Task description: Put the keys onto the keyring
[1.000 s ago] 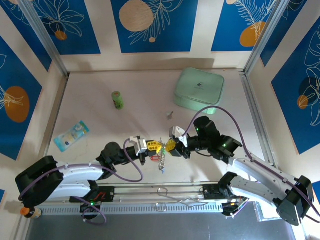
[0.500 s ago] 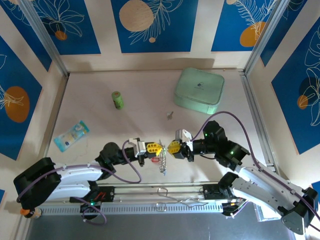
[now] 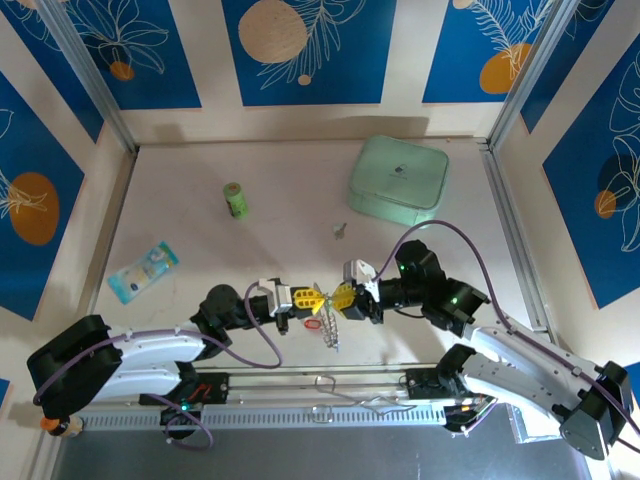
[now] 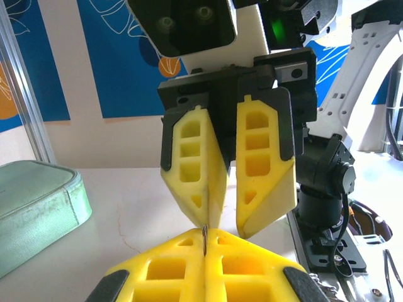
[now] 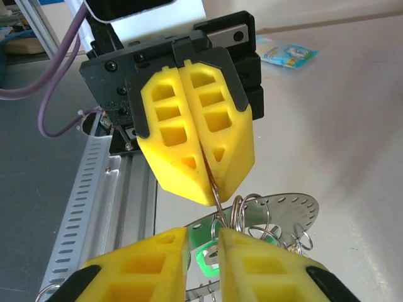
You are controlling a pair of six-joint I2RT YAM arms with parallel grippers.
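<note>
Left gripper (image 5: 210,179) is clamping a thin wire of the keyring (image 3: 329,328), seemingly steadying it in the air between the arms, with the keys (image 5: 204,259) dangling below. Right gripper (image 4: 225,220) is meeting it tip to tip with its jaws slightly parted, probably feeding the ring. Whether it is touching anything is unclear. A loose key (image 3: 340,231) is lying near the mint-green box (image 3: 398,180).
</note>
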